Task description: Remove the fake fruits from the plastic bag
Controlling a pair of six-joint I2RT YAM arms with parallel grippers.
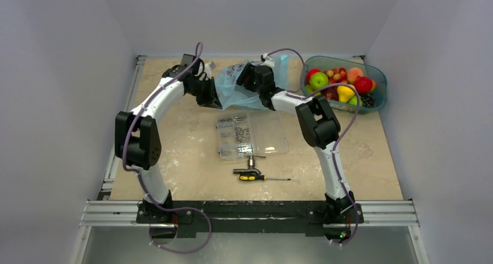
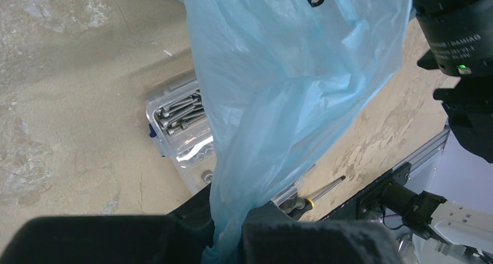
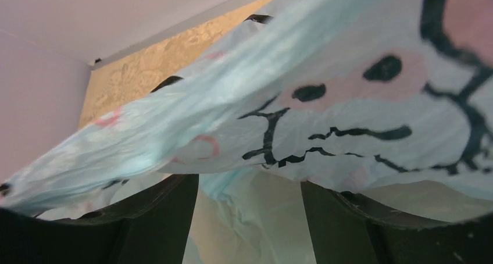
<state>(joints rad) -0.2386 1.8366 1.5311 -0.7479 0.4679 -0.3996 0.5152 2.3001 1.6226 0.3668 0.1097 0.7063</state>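
The left gripper (image 2: 229,232) is pressed together on a gathered fold of the plastic bag (image 2: 279,89). The thin blue film rises out of the pinch and fans wide above it, hanging clear of the table (image 2: 70,101). In the overhead view this gripper (image 1: 208,92) sits at the bag's left edge, and the right gripper (image 1: 256,78) is just across the bag (image 1: 232,92) from it, pushed in over the middle.

Seen from its own wrist, the right gripper (image 3: 250,217) is spread. Its two dark fingers (image 3: 157,217) stand well apart, with crumpled film lying in the gap and a printed sheet of the bag (image 3: 290,118), with black lines and pink patches, draped across their tips. I cannot tell whether anything solid sits between them.

The fake fruits (image 1: 343,84) I can see are piled in a teal tub (image 1: 381,92) off to the right of the right gripper, well apart from the bag. A green apple (image 1: 318,79) lies on the side nearest the bag. Whether any fruit is inside the bag is hidden.

Nearer the arm bases than both grippers lies a clear compartment box (image 1: 251,135) of screws. A screwdriver (image 1: 256,177) lies nearer the bases than the box. From the left wrist, the box (image 2: 180,136) shows behind the hanging film.
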